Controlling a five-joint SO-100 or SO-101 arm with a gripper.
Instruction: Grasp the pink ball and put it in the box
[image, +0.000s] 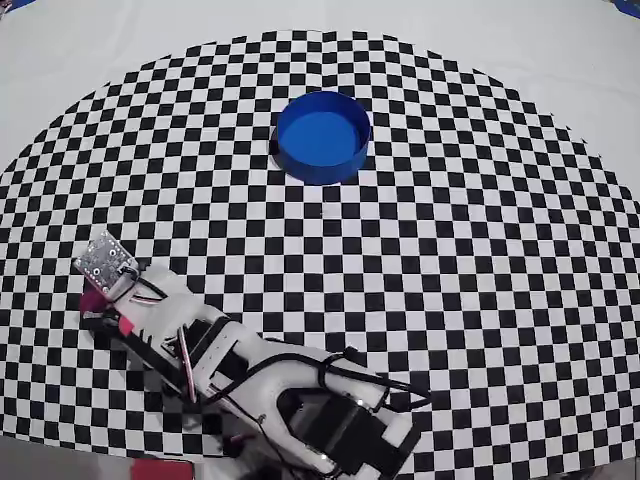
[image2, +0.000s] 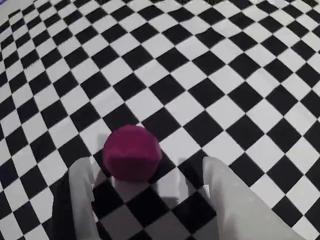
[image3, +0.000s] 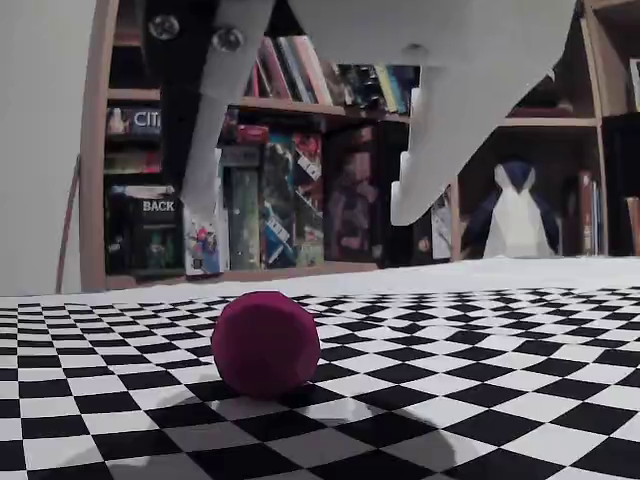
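Note:
The pink ball (image2: 131, 152) lies on the checkered cloth (image2: 225, 75), in the wrist view just ahead of the gap between my two white fingers (image2: 82, 186). My gripper (image2: 147, 172) is open and empty, its jaws standing wider than the ball. In the fixed view the ball (image3: 265, 343) rests on the cloth and the gripper (image3: 310, 225) hangs above it, fingertips (image3: 205, 235) apart and not touching it. In the overhead view the gripper (image: 97, 305) is at the lower left and only a sliver of the ball (image: 93, 301) shows. The blue round box (image: 322, 136) stands at the far centre, open and empty.
The arm's body (image: 300, 400) fills the lower middle of the overhead view. The checkered cloth (image: 480, 260) ends in a curved edge on a white table (image: 560, 60). A bookshelf (image3: 300, 150) and a toy penguin (image3: 515, 215) stand behind in the fixed view.

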